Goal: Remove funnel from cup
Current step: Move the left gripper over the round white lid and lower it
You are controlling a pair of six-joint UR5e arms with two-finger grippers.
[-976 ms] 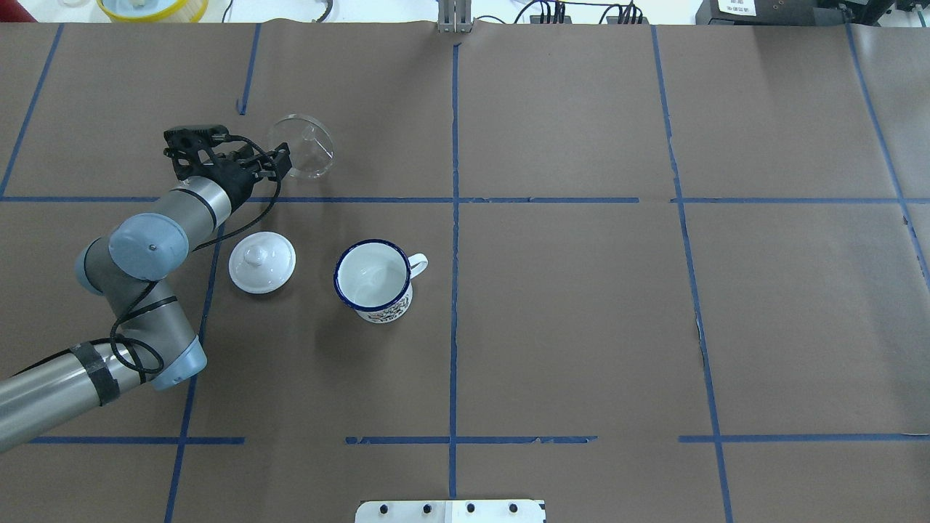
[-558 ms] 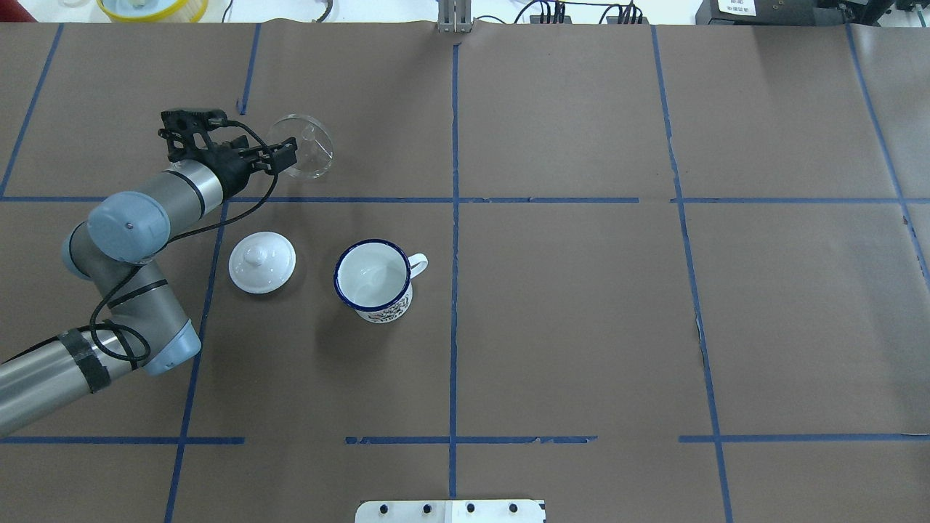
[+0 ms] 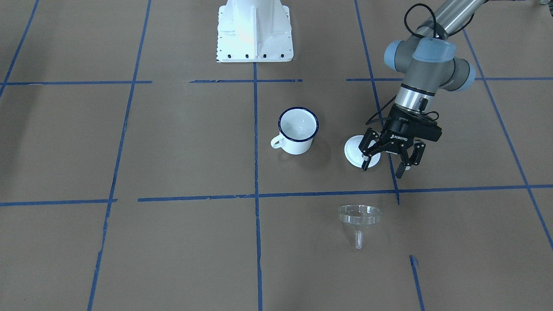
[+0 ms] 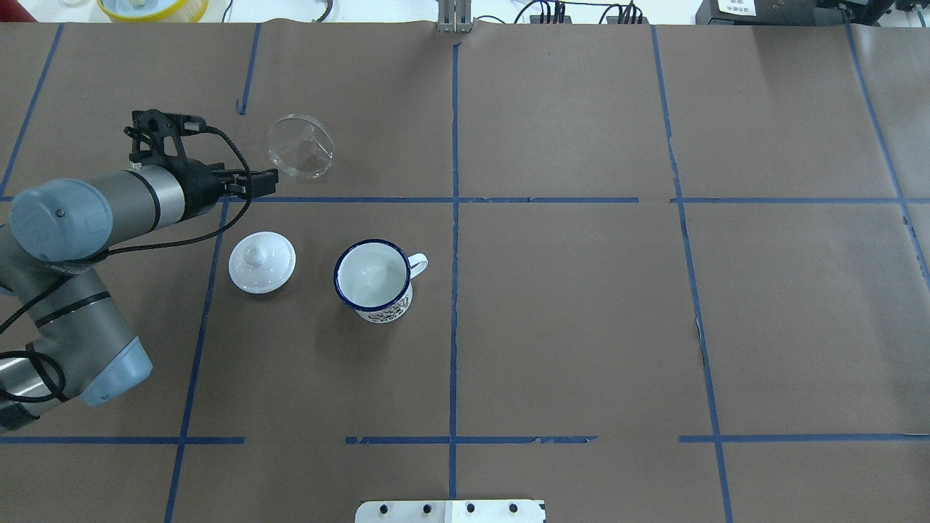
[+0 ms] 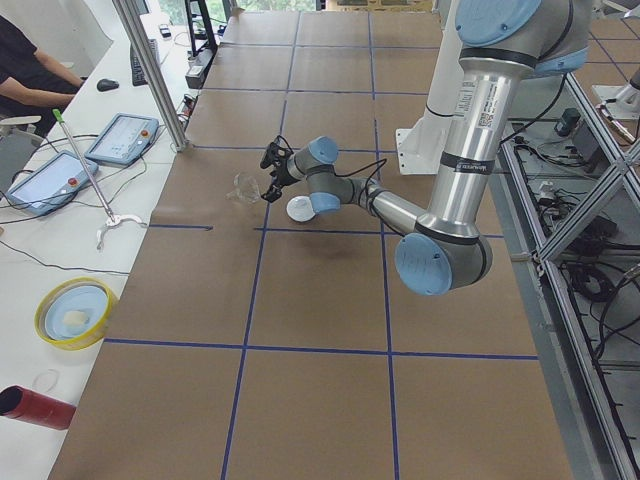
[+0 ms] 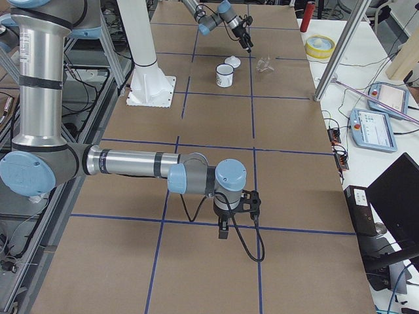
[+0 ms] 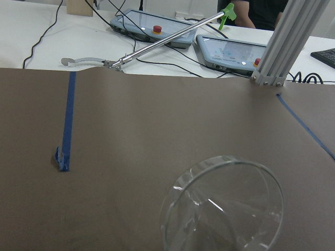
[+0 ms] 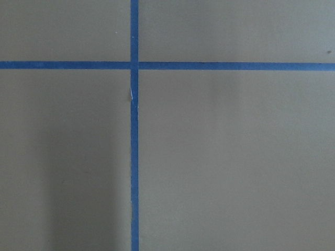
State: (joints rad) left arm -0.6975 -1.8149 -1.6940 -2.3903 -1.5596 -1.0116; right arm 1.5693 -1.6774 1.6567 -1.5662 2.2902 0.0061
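The clear funnel (image 4: 300, 147) lies on its side on the brown table, out of the cup, its wide mouth toward the robot; it also shows in the front view (image 3: 360, 220) and fills the bottom of the left wrist view (image 7: 225, 206). The white cup (image 4: 373, 280) with a blue rim stands upright and empty near the middle (image 3: 298, 129). My left gripper (image 3: 384, 167) is open and empty, hovering just short of the funnel and above the lid's edge (image 4: 261, 180). My right gripper (image 6: 236, 216) shows only in the exterior right view, open and empty above the table.
A white domed lid (image 4: 262, 262) with a knob lies left of the cup. Blue tape lines cross the table. The white robot base (image 3: 254, 32) stands at the table's near side. Operator consoles (image 7: 238, 52) sit beyond the far edge.
My left arm has drawn back from the funnel toward the robot's left. The funnel stays lying where it was; the cup and lid have not moved.
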